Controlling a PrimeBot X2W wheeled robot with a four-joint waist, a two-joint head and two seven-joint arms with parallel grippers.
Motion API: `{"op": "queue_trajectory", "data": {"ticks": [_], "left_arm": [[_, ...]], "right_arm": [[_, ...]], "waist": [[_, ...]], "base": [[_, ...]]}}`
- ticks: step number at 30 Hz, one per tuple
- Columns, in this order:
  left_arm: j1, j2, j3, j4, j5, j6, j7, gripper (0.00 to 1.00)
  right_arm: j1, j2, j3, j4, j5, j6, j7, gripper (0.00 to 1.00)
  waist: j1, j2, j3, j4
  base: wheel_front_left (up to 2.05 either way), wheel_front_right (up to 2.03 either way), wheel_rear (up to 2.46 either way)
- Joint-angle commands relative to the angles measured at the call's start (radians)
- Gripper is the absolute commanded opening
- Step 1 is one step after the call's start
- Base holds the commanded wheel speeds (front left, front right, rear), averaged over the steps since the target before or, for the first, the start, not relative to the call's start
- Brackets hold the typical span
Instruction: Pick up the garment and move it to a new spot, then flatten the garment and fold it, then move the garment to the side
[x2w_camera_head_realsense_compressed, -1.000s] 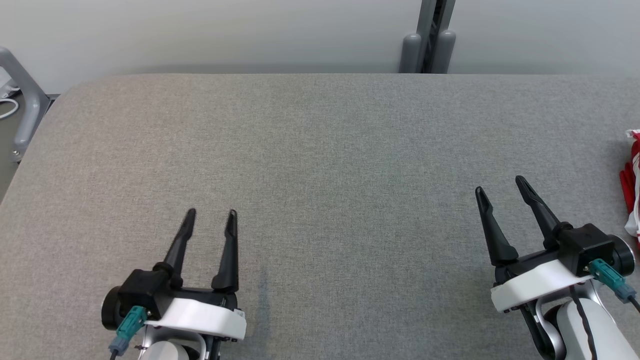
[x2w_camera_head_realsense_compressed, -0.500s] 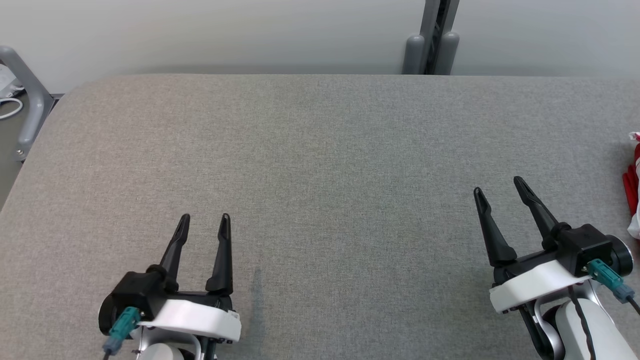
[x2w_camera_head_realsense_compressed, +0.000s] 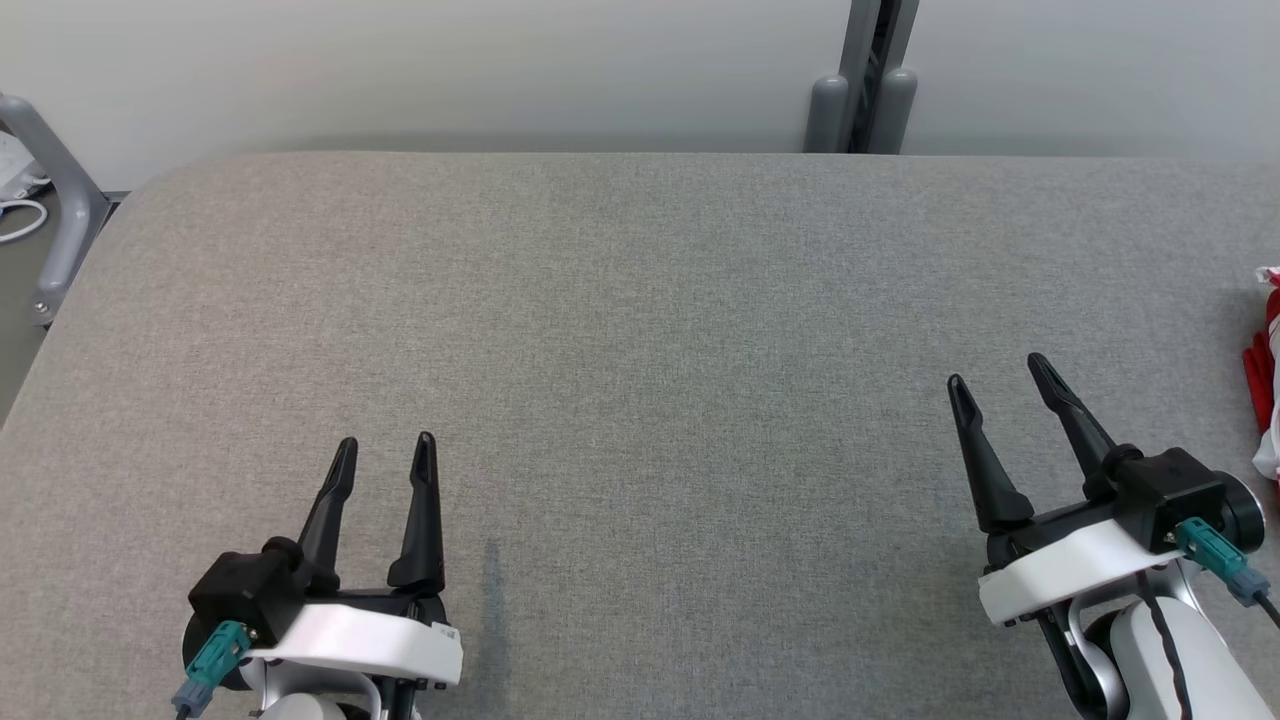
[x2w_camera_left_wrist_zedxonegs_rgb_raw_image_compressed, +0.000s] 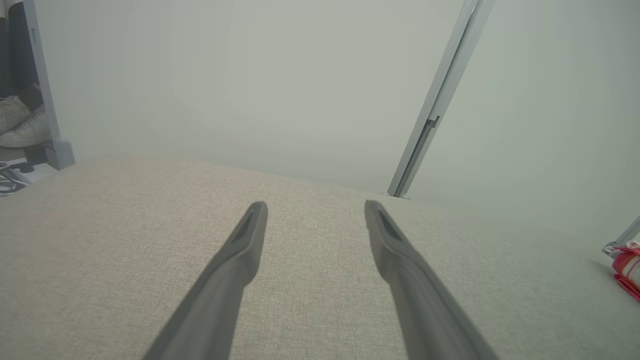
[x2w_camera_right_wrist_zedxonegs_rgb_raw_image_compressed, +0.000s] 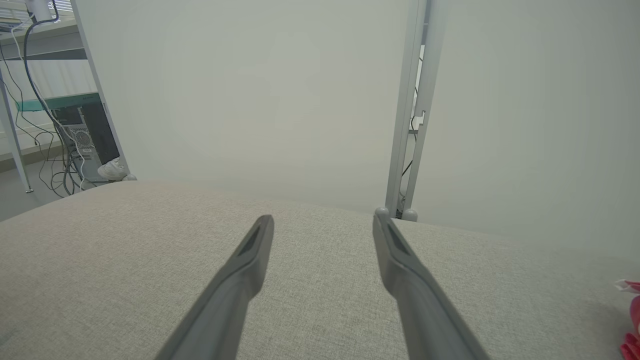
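A red and white garment (x2w_camera_head_realsense_compressed: 1267, 380) lies bunched at the far right edge of the grey fabric table (x2w_camera_head_realsense_compressed: 640, 330), mostly cut off by the picture's border; it also peeks in as the garment (x2w_camera_left_wrist_zedxonegs_rgb_raw_image_compressed: 627, 267) and the garment (x2w_camera_right_wrist_zedxonegs_rgb_raw_image_compressed: 631, 320). My right gripper (x2w_camera_head_realsense_compressed: 997, 372) hovers open over the table's lower right, well left of the garment, nothing between its fingers. At the lower left my left gripper (x2w_camera_head_realsense_compressed: 385, 450) stands open and empty above bare cloth. The same wide gap appears in the left gripper (x2w_camera_left_wrist_zedxonegs_rgb_raw_image_compressed: 315, 206) and the right gripper (x2w_camera_right_wrist_zedxonegs_rgb_raw_image_compressed: 324, 220).
A grey metal post (x2w_camera_head_realsense_compressed: 862, 85) rises behind the table's far edge against a pale wall. A grey frame leg (x2w_camera_head_realsense_compressed: 55, 215) stands off the left corner. Cables and a computer case (x2w_camera_right_wrist_zedxonegs_rgb_raw_image_compressed: 80, 135) sit on the floor beyond the left side, and a shoe (x2w_camera_left_wrist_zedxonegs_rgb_raw_image_compressed: 22, 127) shows there.
My left gripper has drawn back toward the lower left of the head view, still open. The right gripper has stayed put. The head view shifted slightly.
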Motion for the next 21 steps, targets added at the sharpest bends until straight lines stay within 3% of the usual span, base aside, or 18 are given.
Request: {"op": "queue_trajectory", "data": {"ticks": [1,21], "left_arm": [[0.003,0.004,0.007,-0.005,-0.006,0.003,0.001,1.0],[0.015,0.004,0.025,-0.002,-0.102,-0.023,0.001,1.0]], "right_arm": [[-0.005,-0.001,-0.001,0.001,-0.002,0.0,-0.006,1.0],[-0.006,-0.012,0.011,0.0,0.008,0.0,-0.006,1.0]], "waist": [[0.0,0.0,0.0,0.0],[0.0,0.0,-0.002,0.006]], "base": [[0.0,0.0,0.0],[0.0,0.0,0.0]]}}
